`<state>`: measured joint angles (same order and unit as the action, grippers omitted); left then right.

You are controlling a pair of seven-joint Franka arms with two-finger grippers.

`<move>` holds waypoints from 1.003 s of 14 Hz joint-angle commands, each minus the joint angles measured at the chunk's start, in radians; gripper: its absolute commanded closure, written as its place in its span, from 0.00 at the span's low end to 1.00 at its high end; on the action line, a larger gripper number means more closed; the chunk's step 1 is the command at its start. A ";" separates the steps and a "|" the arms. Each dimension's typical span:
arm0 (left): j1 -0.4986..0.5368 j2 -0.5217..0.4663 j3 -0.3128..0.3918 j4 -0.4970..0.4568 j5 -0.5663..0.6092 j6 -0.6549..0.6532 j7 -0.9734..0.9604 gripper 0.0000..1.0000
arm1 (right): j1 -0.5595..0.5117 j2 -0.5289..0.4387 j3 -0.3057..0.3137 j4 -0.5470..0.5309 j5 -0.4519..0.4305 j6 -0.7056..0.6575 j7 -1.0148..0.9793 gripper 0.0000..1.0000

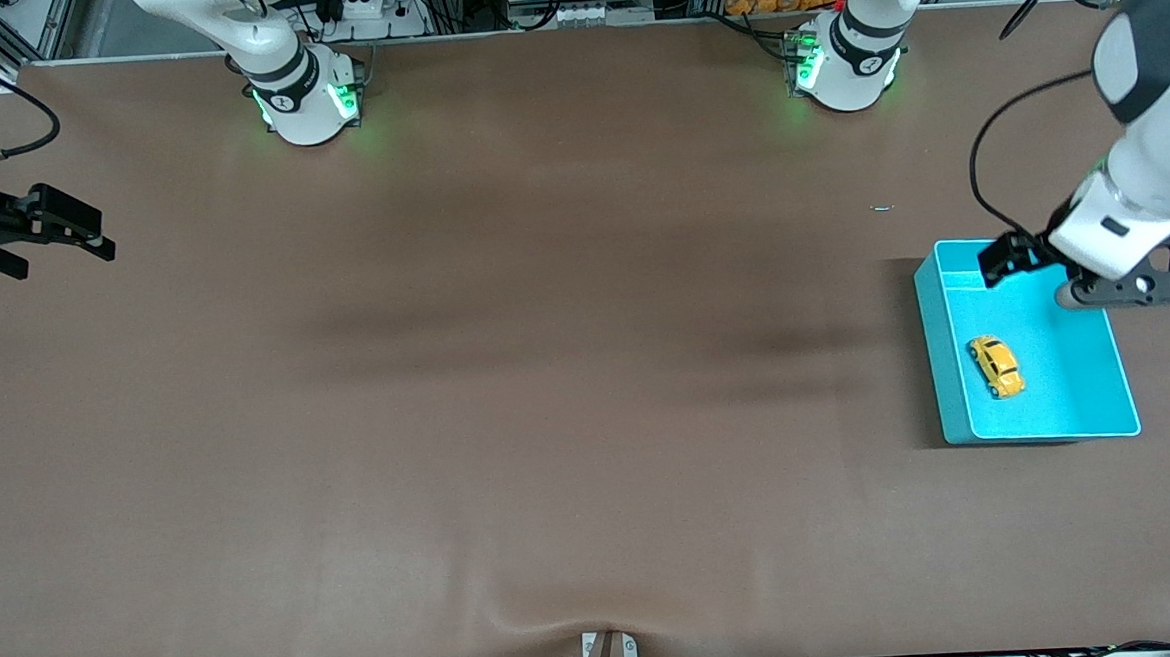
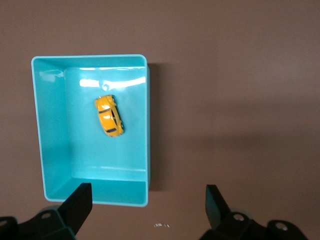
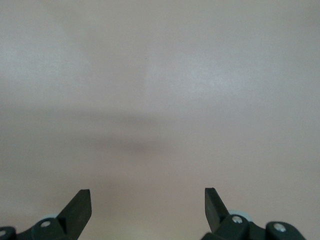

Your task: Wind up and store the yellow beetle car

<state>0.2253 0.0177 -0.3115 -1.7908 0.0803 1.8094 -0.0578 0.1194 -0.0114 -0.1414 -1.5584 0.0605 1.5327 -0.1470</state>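
Sitting inside the teal bin, the yellow beetle car; left tool released above the bin's edge, right tool released, waiting over bare counter.

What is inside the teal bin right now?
Only the yellow beetle car lies on the floor of the teal bin, free of both hands. In the front view the open left hand hangs over the bin's edge nearest the bases and covers part of it there.
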 commanded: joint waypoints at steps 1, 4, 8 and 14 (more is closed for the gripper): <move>-0.047 -0.034 0.014 0.068 -0.024 -0.116 -0.002 0.00 | -0.018 -0.015 0.017 -0.012 -0.013 0.003 -0.003 0.00; -0.171 -0.067 0.112 0.089 -0.025 -0.180 0.007 0.00 | -0.021 -0.013 0.019 -0.012 -0.013 0.004 -0.003 0.00; -0.276 -0.068 0.210 0.159 -0.063 -0.291 0.012 0.00 | -0.023 -0.013 0.019 -0.012 -0.011 0.003 -0.003 0.00; -0.325 -0.076 0.218 0.207 -0.060 -0.344 0.004 0.00 | -0.026 -0.013 0.019 -0.012 -0.011 0.006 -0.023 0.00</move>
<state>-0.0730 -0.0502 -0.1101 -1.6225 0.0348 1.5082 -0.0574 0.1161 -0.0114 -0.1414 -1.5598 0.0605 1.5328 -0.1566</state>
